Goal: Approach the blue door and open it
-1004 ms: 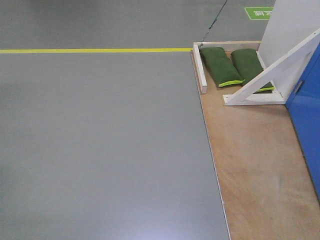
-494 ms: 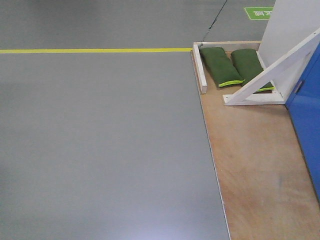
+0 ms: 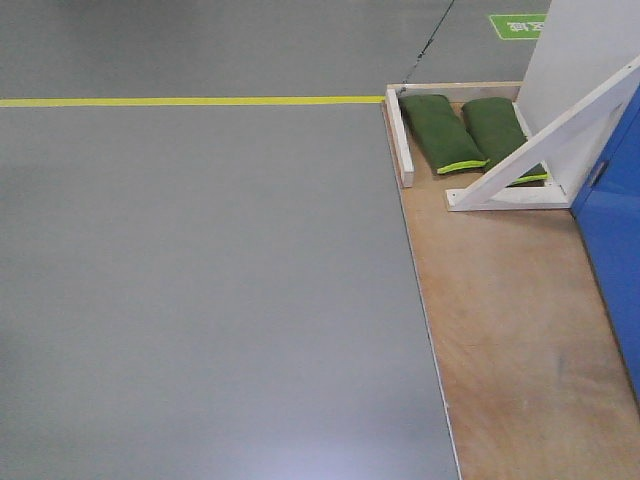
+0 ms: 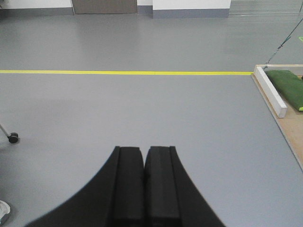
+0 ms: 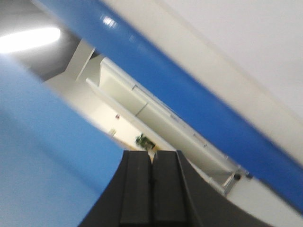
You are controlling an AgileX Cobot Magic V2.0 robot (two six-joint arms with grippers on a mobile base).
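The blue door (image 3: 615,250) stands along the right edge of the front view, on a wooden base; its handle is in view. In the right wrist view a blurred blue panel (image 5: 42,165) fills the lower left and a blue band (image 5: 189,99) runs diagonally above. A gap between them shows a bright room beyond. My right gripper (image 5: 152,153) is shut and empty, pointing into that gap. My left gripper (image 4: 144,149) is shut and empty, held above the grey floor. Neither gripper shows in the front view.
A wooden base board (image 3: 500,330) lies under the door. Two green sandbags (image 3: 440,130) and a white diagonal brace (image 3: 540,150) sit at its far end by a white wall panel (image 3: 580,50). A yellow floor line (image 3: 190,101) crosses the grey floor. A caster wheel (image 4: 13,138) is at the left.
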